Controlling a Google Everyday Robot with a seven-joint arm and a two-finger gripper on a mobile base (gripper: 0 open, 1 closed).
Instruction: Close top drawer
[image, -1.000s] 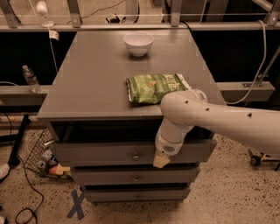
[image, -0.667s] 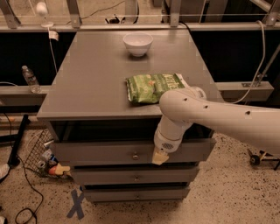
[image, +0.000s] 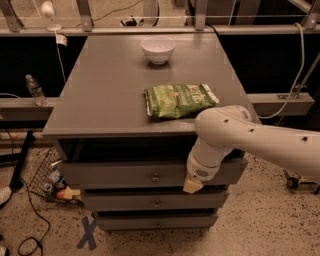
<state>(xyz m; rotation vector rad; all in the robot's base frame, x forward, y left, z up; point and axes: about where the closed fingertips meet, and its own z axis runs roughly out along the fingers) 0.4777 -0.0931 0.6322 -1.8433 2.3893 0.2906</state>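
The top drawer (image: 115, 175) of the grey cabinet stands pulled out a little, with a dark gap under the cabinet top. Its long front panel has a small metal knob (image: 155, 177) at the centre. My white arm reaches in from the right and bends down over the drawer's right part. My gripper (image: 192, 184) is at the lower edge of the front panel, right of the knob, and shows only a beige tip. The right part of the panel is hidden by the arm.
A green chip bag (image: 179, 100) and a white bowl (image: 158, 49) sit on the cabinet top (image: 100, 95). Two lower drawers (image: 150, 203) are beneath. A wire basket with items (image: 50, 180) and cables lie on the floor at left. A bottle (image: 35, 90) stands at left.
My gripper has shifted slightly to the right along the drawer front. The drawer looks about as far out as before.
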